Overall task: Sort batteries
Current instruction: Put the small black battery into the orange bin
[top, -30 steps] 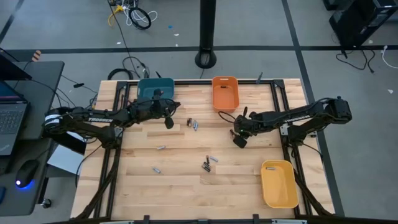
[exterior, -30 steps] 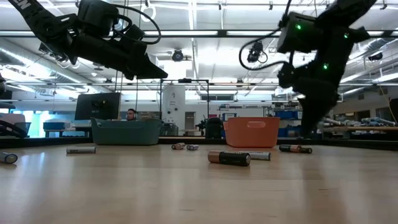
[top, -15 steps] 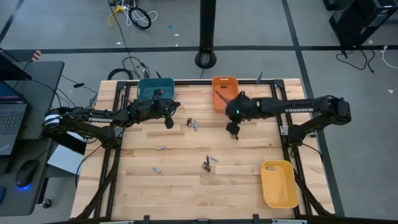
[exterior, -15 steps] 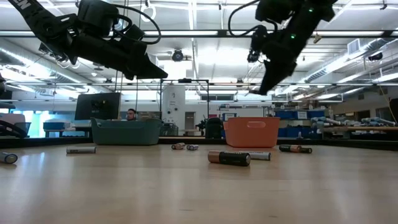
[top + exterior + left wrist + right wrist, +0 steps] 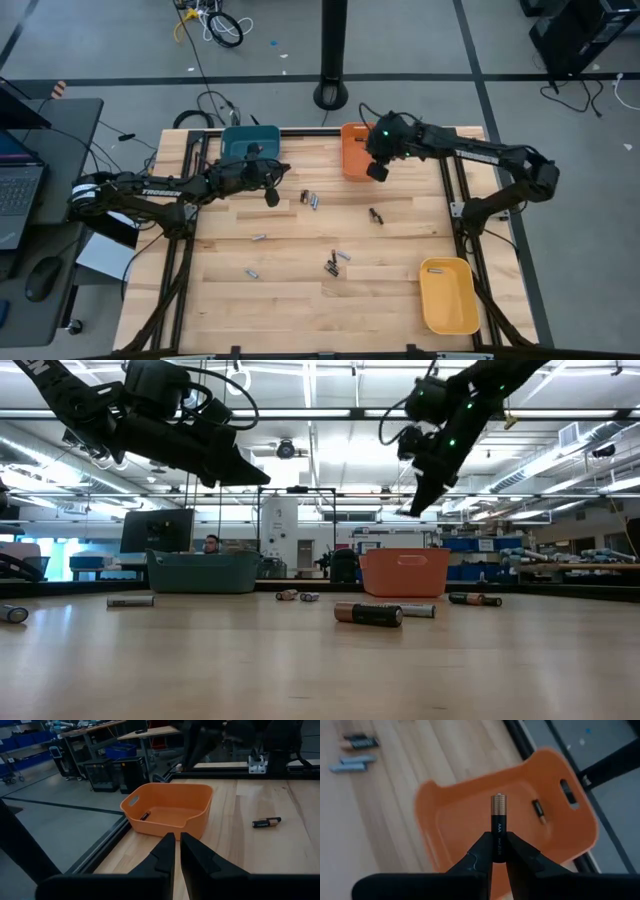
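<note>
Inspector: Your right claw [image 5: 498, 851] is clamped on a black-and-copper AAA battery [image 5: 498, 826], held end-up between the fingers. It hangs directly over the orange bin [image 5: 362, 148], clear of the rim.

Operator: What's in that bin?

Inspector: Below the right claw, one small dark battery in the orange bin [image 5: 539, 812] lies on the floor of the bin, beside the handle slot. Your left wrist view shows the same single cell there.

Operator: The other bins?

Inspector: The teal bin [image 5: 249, 143] sits just behind your left claw [image 5: 174, 851]; I cannot tell its contents. The yellow bin [image 5: 447, 294] stands well apart from both claws, at the near right corner of the tabletop [image 5: 290, 300], with a battery visible inside.

Operator: Left claw?

Inspector: Fingers nearly shut, a thin gap between them, nothing held. It hovers above the tabletop.

Operator: Loose stock?

Inspector: Two dark batteries lie on the tabletop near the right claw, toward the front. Four batteries [image 5: 309, 199] lie between the two claws. A cluster of batteries [image 5: 335, 262] and two silvery ones [image 5: 255, 255] lie farther forward, well apart from either claw.
</note>
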Tool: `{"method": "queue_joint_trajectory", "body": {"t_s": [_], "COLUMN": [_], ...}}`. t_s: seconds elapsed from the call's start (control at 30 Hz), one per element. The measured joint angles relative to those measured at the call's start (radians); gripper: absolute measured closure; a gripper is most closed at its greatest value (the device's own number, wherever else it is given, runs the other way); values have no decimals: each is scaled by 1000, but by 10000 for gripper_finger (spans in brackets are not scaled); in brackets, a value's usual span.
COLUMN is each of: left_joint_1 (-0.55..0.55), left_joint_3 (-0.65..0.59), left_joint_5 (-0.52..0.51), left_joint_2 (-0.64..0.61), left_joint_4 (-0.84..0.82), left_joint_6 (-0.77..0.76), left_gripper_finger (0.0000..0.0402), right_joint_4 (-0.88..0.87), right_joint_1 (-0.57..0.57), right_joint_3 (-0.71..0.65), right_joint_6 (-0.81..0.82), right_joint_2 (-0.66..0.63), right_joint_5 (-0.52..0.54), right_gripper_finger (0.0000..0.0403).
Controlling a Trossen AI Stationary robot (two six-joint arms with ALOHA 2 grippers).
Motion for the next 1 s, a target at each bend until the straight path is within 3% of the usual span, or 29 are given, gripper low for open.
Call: {"method": "queue_joint_trajectory", "body": {"t_s": [0.47,1.0], "left_joint_1": [0,0], "left_joint_3": [0,0], "left_joint_5": [0,0], "left_joint_2": [0,0], "left_joint_4": [4,-2], "left_joint_6": [14,25], "left_gripper_finger": [367,367], "right_joint_4": [-169,-168], "right_joint_1": [-30,-72], "right_joint_3": [277,297], "right_joint_6": [-204,-341], "right_joint_2": [359,553], "right_joint_5": [-14,-35], "right_gripper_finger": [355,355]}}
